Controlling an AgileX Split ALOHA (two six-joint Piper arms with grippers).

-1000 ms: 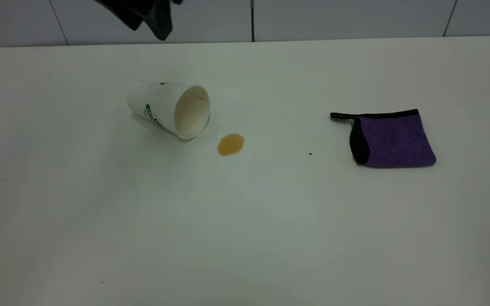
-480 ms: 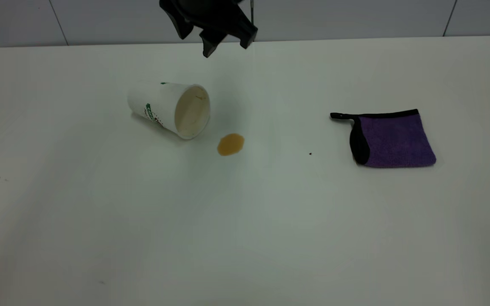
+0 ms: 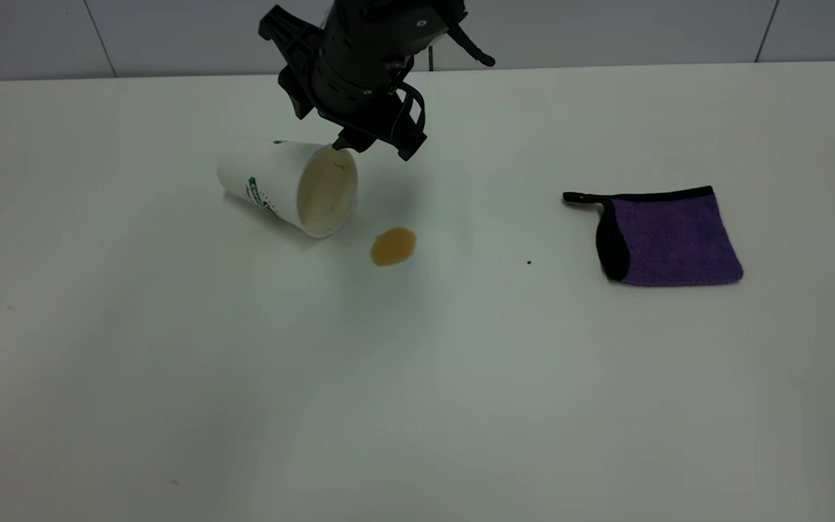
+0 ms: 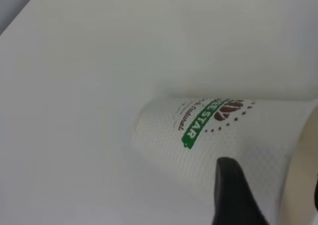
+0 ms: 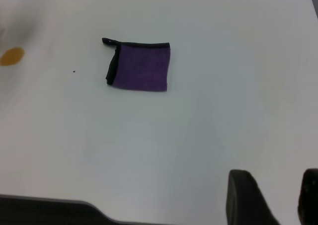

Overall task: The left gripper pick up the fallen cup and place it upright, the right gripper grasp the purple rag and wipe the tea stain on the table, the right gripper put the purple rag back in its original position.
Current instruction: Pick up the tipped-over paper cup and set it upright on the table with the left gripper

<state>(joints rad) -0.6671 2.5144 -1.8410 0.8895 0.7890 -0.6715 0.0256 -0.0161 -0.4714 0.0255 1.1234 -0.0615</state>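
Exterior view: white table [image 3: 417,406] seen from the front, grey tiled wall behind. Paper cup [image 3: 288,187], white with green lettering, lies on its side left of centre, mouth turned toward the viewer and to the right, tan staining visible inside. Tea stain [image 3: 393,246], a small amber puddle, sits just beside the cup's mouth on its right and nearer the viewer, apart from the rim. Left gripper [image 3: 378,145], black, on a bulky round wrist, hangs over the far side of the cup's rim; its fingers are spread apart, one fingertip at the top of the rim, nothing held. Purple rag [image 3: 667,238], black-edged with a loop tab pointing left, lies flat well to the right, untouched. Tiny black speck [image 3: 529,262] on the table between stain and rag

Left wrist view: cup [image 4: 218,140] close up on its side, "STAR" legible on the green band, brown bean marks beside it; one black finger [image 4: 234,195] in front of the cup wall near the rim

Right wrist view: rag [image 5: 140,66] far off on the table, stain [image 5: 11,56] at the frame's edge. Right gripper [image 5: 273,197] held well away from the rag, two dark fingers with a clear gap between them, empty
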